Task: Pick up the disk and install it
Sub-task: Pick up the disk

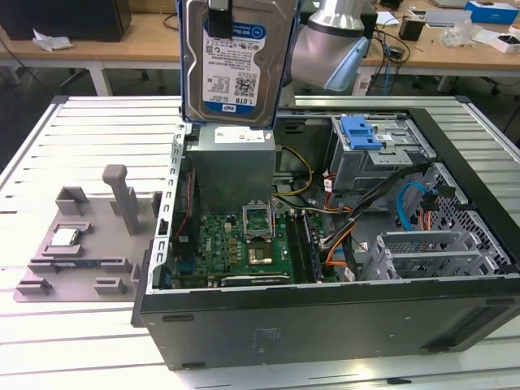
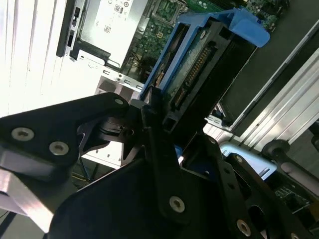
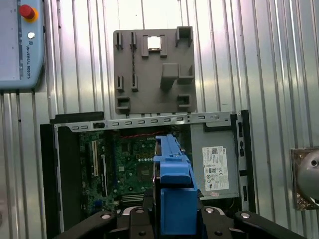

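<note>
- End effector (image 2: 158, 117): closed on the disk (image 1: 236, 61); in the second wrist view its black fingers (image 2: 155, 107) clamp one short end of the drive, with no gap visible at the contact.
- Key relation: the disk hangs straight down from the end effector with its long axis vertical. Its lower short edge sits just above the power supply (image 1: 231, 154) at the back of the open computer case (image 1: 325, 305). The drive cage (image 1: 349, 166), topped by a bare blue bracket (image 1: 360, 132), lies to the exterior view's right of the disk and lower – apart, not touching.
- Disk condition: flat silver body; white-and-blue label facing the exterior camera; blue plastic rail frame along its edges, prominent in both wrist views; connector row exposed on the end nearest the fingers in the second wrist view; no damage seen.
- Case interior: motherboard (image 1: 244, 244) below and forward of the disk; cables between it and the cage.
- Surroundings: grey fixture plate (image 1: 81, 236) on the slatted counter (image 1: 81, 122), at the exterior view's left – well apart from the disk.
</note>
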{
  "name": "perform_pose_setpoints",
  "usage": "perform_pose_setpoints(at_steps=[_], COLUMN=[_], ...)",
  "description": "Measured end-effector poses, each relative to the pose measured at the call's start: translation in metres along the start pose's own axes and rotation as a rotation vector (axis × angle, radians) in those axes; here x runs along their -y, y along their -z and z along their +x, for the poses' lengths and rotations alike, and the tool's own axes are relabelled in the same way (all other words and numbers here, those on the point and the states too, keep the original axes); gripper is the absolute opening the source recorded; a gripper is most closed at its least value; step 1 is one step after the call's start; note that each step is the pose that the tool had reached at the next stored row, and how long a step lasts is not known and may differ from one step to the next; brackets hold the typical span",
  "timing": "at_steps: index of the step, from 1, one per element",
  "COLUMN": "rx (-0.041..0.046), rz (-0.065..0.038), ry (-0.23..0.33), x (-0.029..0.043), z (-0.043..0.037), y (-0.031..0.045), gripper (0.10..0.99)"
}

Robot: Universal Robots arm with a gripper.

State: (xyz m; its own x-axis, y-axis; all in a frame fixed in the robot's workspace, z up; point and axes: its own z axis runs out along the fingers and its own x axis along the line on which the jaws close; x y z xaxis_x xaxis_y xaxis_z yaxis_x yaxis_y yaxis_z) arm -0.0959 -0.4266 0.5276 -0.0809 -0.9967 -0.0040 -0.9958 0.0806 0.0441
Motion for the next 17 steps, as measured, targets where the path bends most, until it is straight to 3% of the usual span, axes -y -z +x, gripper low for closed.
perform_pose_setpoints(at_steps=[4, 5, 8, 11, 17], rx=[-0.0022, -0.0039, -0.0053, -0.0086, -0.0118], rz=[0.0, 0.0, 0.0, 0.001, 0.001], ry=[0.0, 0.0, 0.0, 0.0, -0.001], x=[0.0009, 0.0015, 0.002, 0.0028, 0.0034], z=[0.011, 0.0189, 0.0238, 0.0339, 0.0415], y=[-0.0004, -0.0008, -0.001, -0.0019, -0.0026], gripper=[0.365, 0.365, 0.365, 0.365, 0.365])
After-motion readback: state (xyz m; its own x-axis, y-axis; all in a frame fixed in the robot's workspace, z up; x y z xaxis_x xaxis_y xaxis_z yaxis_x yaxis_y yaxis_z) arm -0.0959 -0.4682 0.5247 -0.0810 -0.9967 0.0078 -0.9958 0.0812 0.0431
